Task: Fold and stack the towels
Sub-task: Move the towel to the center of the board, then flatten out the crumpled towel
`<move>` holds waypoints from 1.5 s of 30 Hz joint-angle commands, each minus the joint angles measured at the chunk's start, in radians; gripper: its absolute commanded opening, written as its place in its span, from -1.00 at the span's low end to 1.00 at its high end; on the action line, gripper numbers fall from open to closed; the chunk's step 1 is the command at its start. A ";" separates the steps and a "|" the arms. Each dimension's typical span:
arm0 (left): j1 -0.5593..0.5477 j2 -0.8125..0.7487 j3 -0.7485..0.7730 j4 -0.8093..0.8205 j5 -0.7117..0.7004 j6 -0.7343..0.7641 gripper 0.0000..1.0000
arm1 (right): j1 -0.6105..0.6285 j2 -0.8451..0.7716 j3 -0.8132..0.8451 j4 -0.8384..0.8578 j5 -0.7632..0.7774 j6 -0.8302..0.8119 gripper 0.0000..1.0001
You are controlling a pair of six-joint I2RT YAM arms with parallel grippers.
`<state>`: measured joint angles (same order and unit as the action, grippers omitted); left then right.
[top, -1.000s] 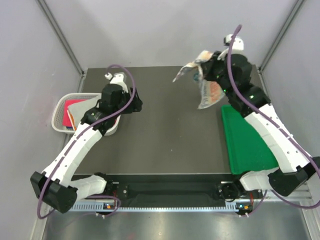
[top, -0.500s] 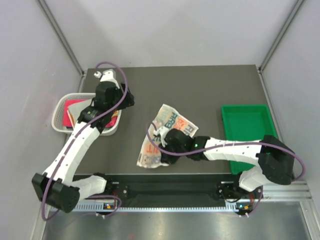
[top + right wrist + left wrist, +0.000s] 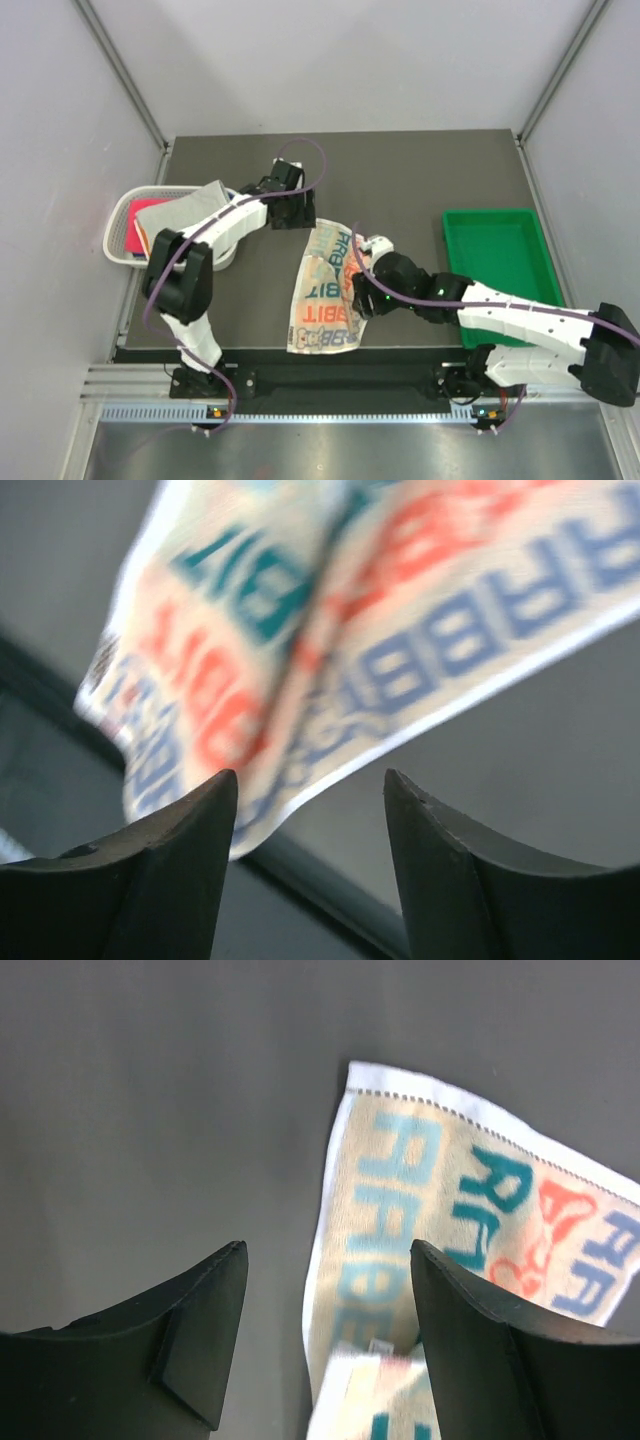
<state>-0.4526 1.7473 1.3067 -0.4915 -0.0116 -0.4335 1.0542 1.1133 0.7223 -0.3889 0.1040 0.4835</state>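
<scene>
A white towel with orange and blue letter print (image 3: 322, 292) lies spread lengthwise on the dark table, reaching to the front edge. My left gripper (image 3: 303, 220) hovers open over its far corner; in the left wrist view the towel (image 3: 450, 1190) lies below and between the black fingers (image 3: 200, 1330) of the gripper (image 3: 330, 1340), with nothing pinched. My right gripper (image 3: 357, 297) stands open at the towel's right edge. In the right wrist view the blurred towel (image 3: 300, 630) lies just ahead of the gripper (image 3: 310, 830). A grey towel (image 3: 172, 213) and a pink-red towel (image 3: 134, 238) rest in the basket.
The white mesh basket (image 3: 117, 222) stands at the table's left edge. A green plastic tray (image 3: 500, 270) sits at the right edge. The left arm reaches across from the basket side; the right arm lies low along the front right.
The right arm carried the printed towel from high at the back right down to the front middle and opened, letting it go. The left gripper swung from the basket to the towel's far corner.
</scene>
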 commanded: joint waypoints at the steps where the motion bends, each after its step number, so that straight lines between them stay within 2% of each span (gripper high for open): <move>1: 0.000 0.101 0.142 -0.025 0.019 0.044 0.42 | -0.124 0.042 0.046 -0.061 0.194 0.096 0.19; 3: 0.003 0.181 0.209 -0.027 0.028 0.064 0.42 | -0.210 0.069 0.045 -0.015 0.210 0.093 0.08; 4: 0.003 0.204 0.227 -0.025 0.029 0.082 0.42 | -0.245 0.082 0.051 0.011 0.217 0.093 -0.05; 5: 0.003 0.245 0.264 -0.031 0.025 0.087 0.41 | -0.307 0.110 0.057 0.027 0.211 0.089 -0.05; 9: 0.008 0.281 0.272 0.005 0.044 0.102 0.41 | -0.370 0.198 0.104 0.085 0.237 0.084 -0.06; 15: 0.018 0.336 0.289 -0.018 0.045 0.130 0.39 | -0.411 0.336 0.129 0.171 0.255 0.105 -0.05; 18: 0.020 0.357 0.292 -0.012 0.104 0.136 0.33 | -0.422 0.388 0.137 0.195 0.281 0.125 -0.03; 26: 0.020 0.406 0.290 -0.021 0.110 0.128 0.21 | -0.450 0.497 0.155 0.242 0.272 0.144 -0.04; 37: 0.011 0.428 0.289 -0.032 0.113 0.125 0.04 | -0.476 0.548 0.147 0.289 0.235 0.144 -0.04; 41: -0.003 0.445 0.289 -0.025 0.130 0.122 -0.03 | -0.485 0.563 0.152 0.301 0.214 0.133 -0.13; 45: -0.012 0.449 0.276 -0.015 0.125 0.111 -0.04 | -0.496 0.577 0.161 0.312 0.197 0.121 -0.31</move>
<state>-0.4496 2.1387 1.6020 -0.4908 0.0937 -0.3122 0.5774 1.6615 0.8532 -0.0959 0.3302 0.6147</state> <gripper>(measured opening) 0.481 0.370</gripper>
